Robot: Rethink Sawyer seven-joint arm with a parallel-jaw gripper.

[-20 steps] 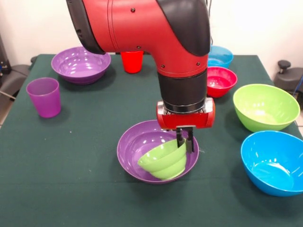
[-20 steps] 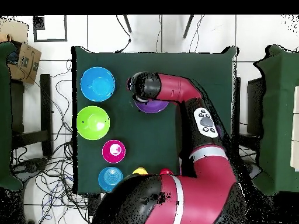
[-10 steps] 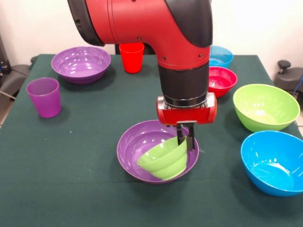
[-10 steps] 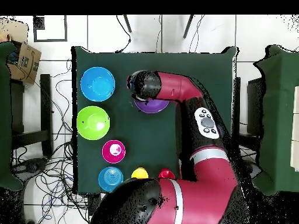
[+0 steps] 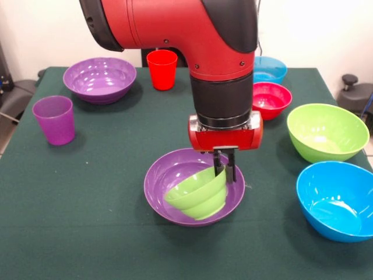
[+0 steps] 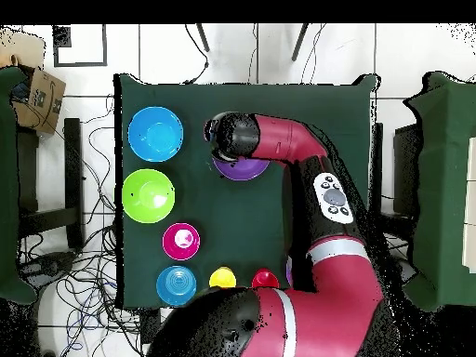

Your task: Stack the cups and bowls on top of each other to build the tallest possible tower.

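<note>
Seven bowls are visible: two purple bowls (image 5: 100,79) (image 5: 169,186), a small green bowl (image 5: 195,195), a lime green bowl (image 5: 326,133), a blue bowl (image 5: 337,200), a red bowl (image 5: 269,99) and a light blue bowl (image 5: 269,69). There appear to be three cups: red cup (image 5: 162,69), purple cup (image 5: 54,119), yellow cup (image 6: 222,277).

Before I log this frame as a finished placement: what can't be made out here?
- Overhead view: small green bowl and end effector, hidden under the arm.
- Front view: yellow cup, behind the arm.
- Front view: light blue bowl, partly covered by the arm.
- Overhead view: purple cup, under the arm.
</note>
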